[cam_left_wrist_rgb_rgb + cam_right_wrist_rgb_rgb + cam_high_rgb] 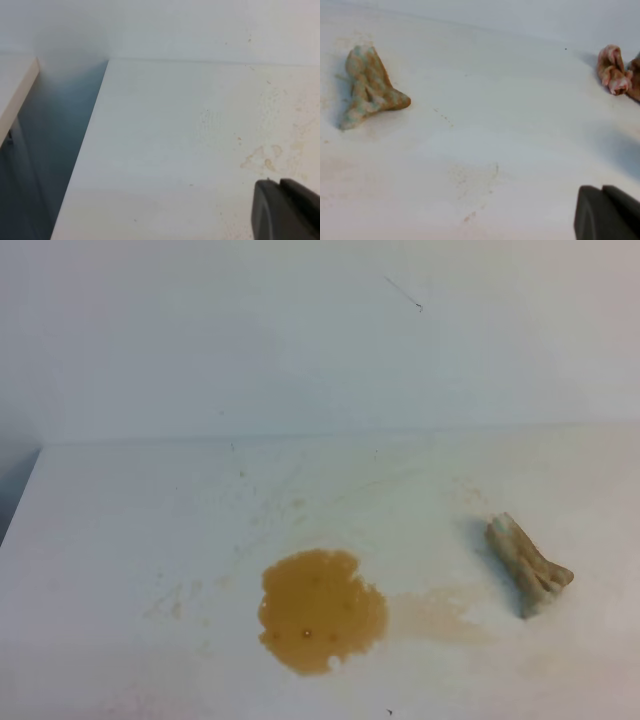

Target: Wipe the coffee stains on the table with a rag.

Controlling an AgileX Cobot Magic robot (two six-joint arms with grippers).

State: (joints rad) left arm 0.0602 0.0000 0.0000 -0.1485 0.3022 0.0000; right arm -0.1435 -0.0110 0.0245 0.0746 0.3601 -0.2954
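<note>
Where overhead ends, second reddish cloth wad (614, 70) beyond rag (367, 87).

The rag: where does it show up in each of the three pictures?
Exterior high: the rag lies at right, beside the coffee stains.
Left wrist: not in view.
Right wrist: rag at upper left.
Shared landmark: the white table.

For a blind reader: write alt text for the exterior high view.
An orange-brown coffee stain pools near the front of a white table, with a paler tan smear to its right. Farther right lies a crumpled tan rag, apart from the puddle. No robot arm is in view.
</note>
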